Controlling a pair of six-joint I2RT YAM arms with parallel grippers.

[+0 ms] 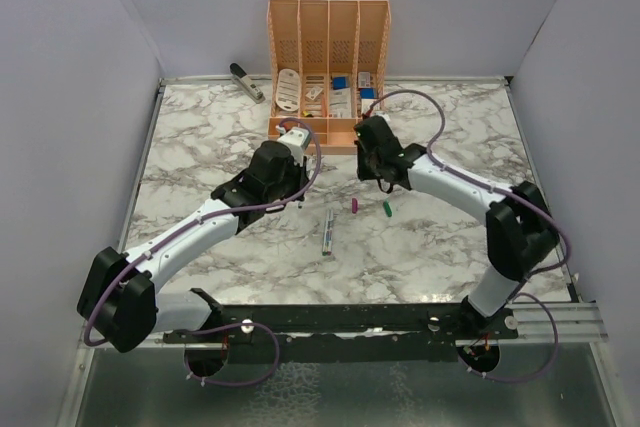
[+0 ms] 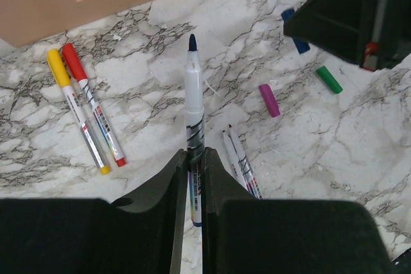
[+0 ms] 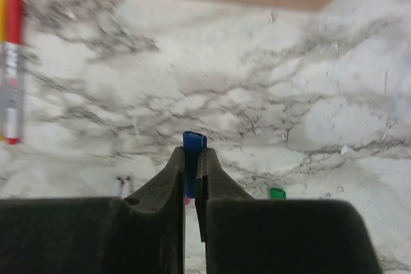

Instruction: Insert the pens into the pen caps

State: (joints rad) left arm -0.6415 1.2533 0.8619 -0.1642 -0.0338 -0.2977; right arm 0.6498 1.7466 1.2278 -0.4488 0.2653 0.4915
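A whitish pen [image 2: 193, 107] with a dark blue tip sticks forward out of my left gripper [image 2: 194, 155], which is shut on its barrel above the marble table. My right gripper [image 3: 195, 153] is shut on the blue pen cap [image 3: 194, 140], whose end pokes out between the fingertips. On the table lie a purple cap [image 2: 269, 100] and a green cap [image 2: 329, 79], apart from each other. Two uncapped pens [image 2: 241, 162] lie side by side near them. A yellow-capped pen [image 2: 76, 117] and a red-capped pen [image 2: 93, 113] lie together to the left.
The orange organiser [image 1: 328, 47] with stationery stands at the back centre, close ahead of both grippers. A grey stapler [image 1: 247, 82] lies at the back left. The two arms meet near the middle, their wrists a short distance apart.
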